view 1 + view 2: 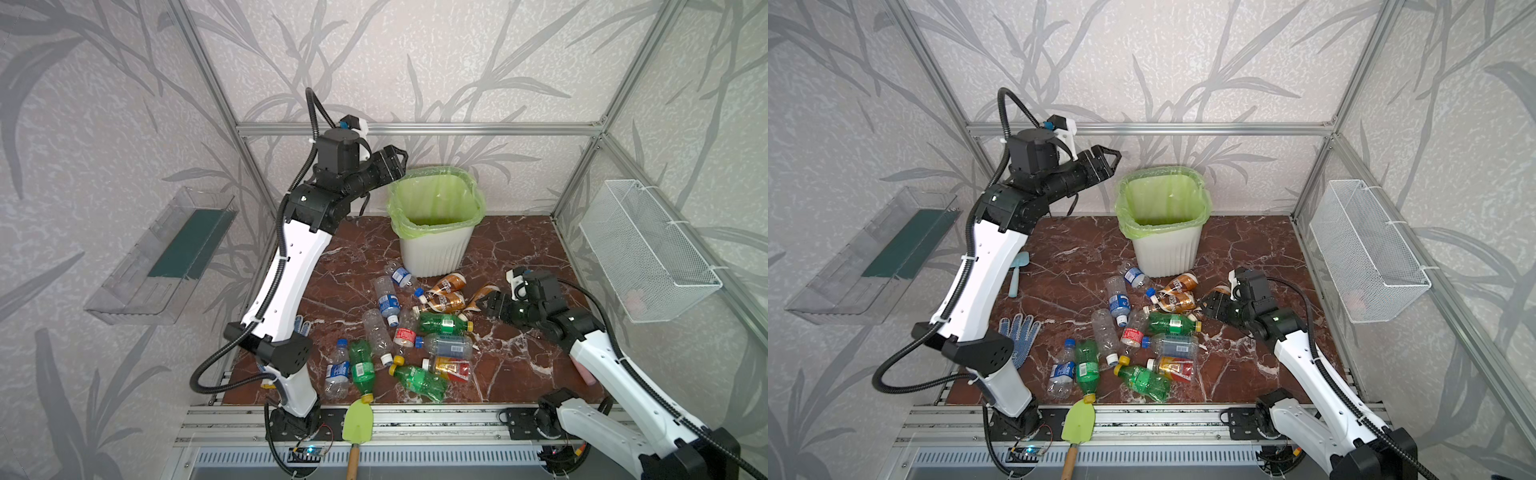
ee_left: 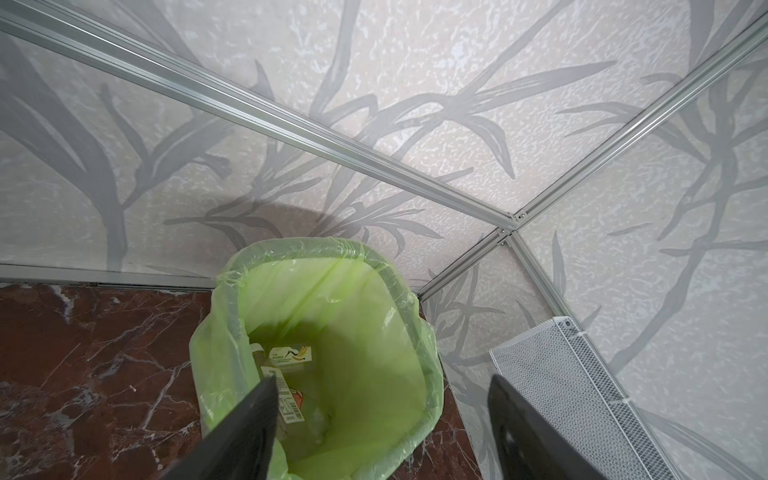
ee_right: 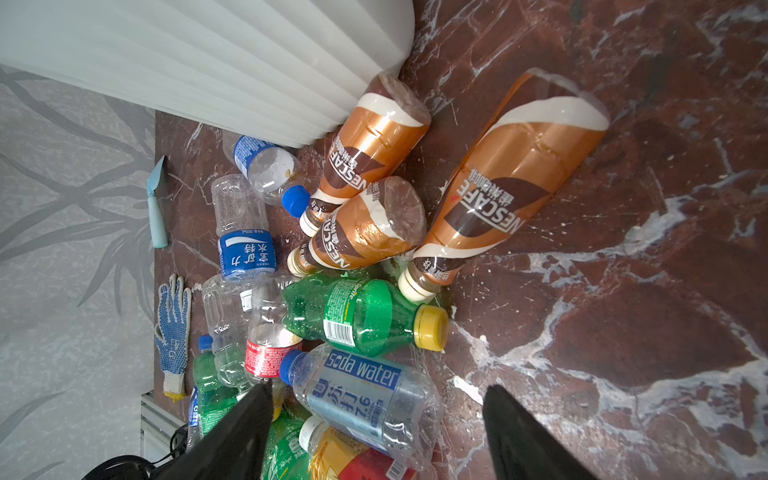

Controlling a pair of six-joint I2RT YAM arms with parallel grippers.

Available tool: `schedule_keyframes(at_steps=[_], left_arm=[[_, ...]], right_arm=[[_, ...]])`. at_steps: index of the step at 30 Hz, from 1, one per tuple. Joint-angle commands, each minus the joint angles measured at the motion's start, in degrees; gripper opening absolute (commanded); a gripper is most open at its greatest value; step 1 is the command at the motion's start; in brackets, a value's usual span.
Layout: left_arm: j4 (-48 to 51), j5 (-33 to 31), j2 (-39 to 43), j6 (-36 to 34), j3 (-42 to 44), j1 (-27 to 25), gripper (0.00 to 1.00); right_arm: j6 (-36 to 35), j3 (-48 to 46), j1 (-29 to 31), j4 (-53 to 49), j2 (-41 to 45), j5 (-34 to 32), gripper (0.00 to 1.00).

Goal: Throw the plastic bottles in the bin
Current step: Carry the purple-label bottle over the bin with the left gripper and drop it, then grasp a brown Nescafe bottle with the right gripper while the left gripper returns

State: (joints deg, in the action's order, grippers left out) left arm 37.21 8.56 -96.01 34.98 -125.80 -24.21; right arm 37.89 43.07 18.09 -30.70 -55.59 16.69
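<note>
Marble-pattern tabletop (image 1: 519,365) boxed in by leaf-print walls; bin (image 1: 436,249) set at back, few bottles seen inside via left wrist view. Left gripper (image 2: 382,432) held above bin mouth, jaws apart, nothing between them – drop step judged done. Right gripper (image 3: 374,436) held low over bottle pile (image 1: 407,332) in front of bin, jaws spread, nothing gripped. Soda water bottle (image 3: 365,395) and brown wrapped bottle (image 3: 511,187) lie closest. Next move judged: descent needed, jaws closed across one bottle body, clear of neighbours
</note>
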Motion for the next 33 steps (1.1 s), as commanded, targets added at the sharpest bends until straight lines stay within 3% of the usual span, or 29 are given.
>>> schedule_keyframes(at_steps=[1,8,14,25,33], left_arm=[[-8.65,-2.66,7.64,-0.74,13.55,0.18,0.79],[-11.54,-7.07,21.51,-1.85,37.56,1.4,0.79],[-9.72,-8.11,27.96,-0.04,51.26,3.52,0.79],[-7.59,-7.63,36.06,0.14,67.99,7.71,0.79],[-8.21,-6.58,37.96,1.77,73.18,8.83,0.79]], right_arm=[[0.33,0.44,-0.16,0.06,-0.8,-0.26,0.8],[1.95,-0.05,-1.06,-3.49,-2.94,-6.7,0.79],[2.42,-0.52,-3.12,-1.65,-6.84,-7.75,0.79],[2.94,2.09,-5.07,5.64,-16.59,-7.72,0.84],[3.66,4.18,-5.6,9.56,-22.44,-6.67,0.84]])
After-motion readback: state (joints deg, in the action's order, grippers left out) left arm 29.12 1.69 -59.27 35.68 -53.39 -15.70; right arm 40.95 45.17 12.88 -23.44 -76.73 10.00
